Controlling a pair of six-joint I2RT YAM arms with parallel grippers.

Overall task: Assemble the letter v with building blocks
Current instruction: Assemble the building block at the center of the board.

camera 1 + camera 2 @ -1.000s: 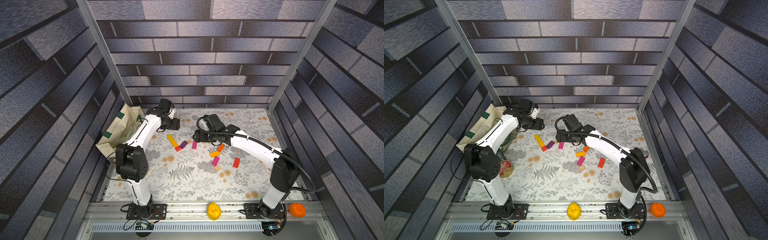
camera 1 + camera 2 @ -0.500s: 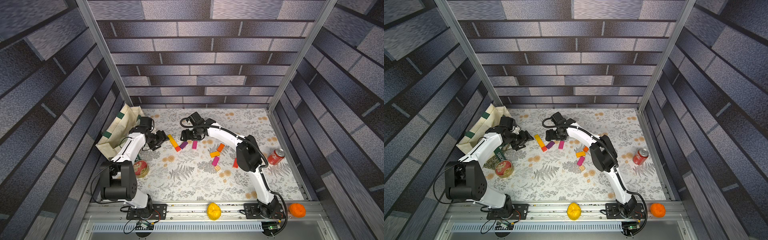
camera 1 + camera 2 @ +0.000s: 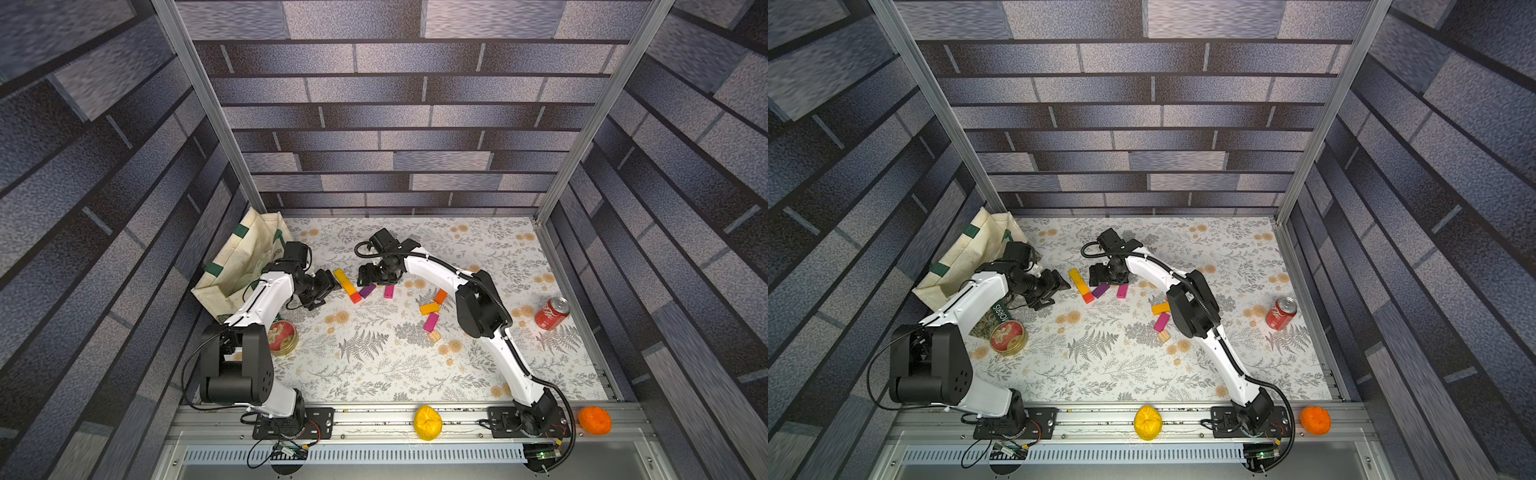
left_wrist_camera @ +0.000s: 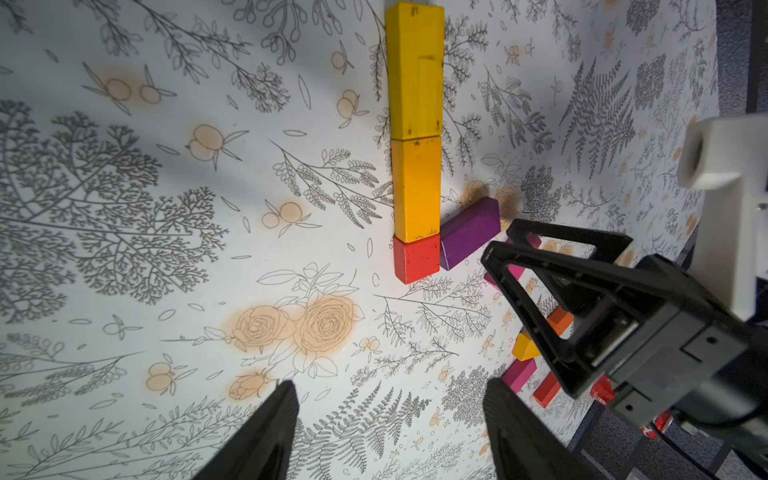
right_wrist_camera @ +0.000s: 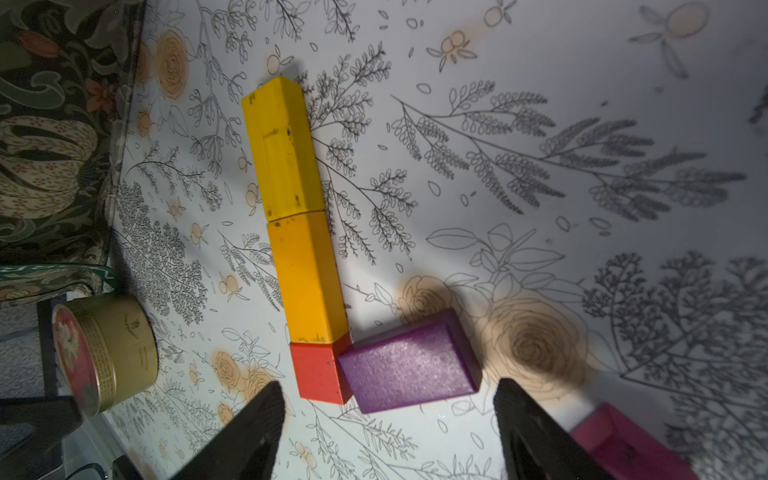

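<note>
Looking at both top views, where do the building blocks (image 3: 429,308) lie?

Toward the far-left part of the tabletop (image 3: 374,374), a yellow block (image 3: 340,276), an amber block (image 3: 350,289) and a red block (image 3: 356,298) run end to end. A purple block (image 3: 367,290) slants off the red one, so the letter v (image 3: 360,295) has one full row and the start of another. A magenta block (image 3: 389,291) lies just beside it. Others, among them a wood cube (image 3: 434,336), lie loose near the centre.

And the arms there?

The left gripper (image 3: 330,286) sits left of the row, and the right gripper (image 3: 368,279) is over the purple block.

What about the left wrist view?

Its fingers (image 4: 266,436) stand well apart and hold nothing. The row (image 4: 415,189) lies ahead, and the purple block's end touches the red one.

And the right wrist view?

Those fingers (image 5: 528,432) are also spread wide and empty. The purple block (image 5: 411,365) lies just ahead of them, between their lines. The magenta block (image 5: 623,444) is beside one finger. A gold tin (image 5: 104,353) and a bag (image 5: 54,124) sit by the left edge.
</note>
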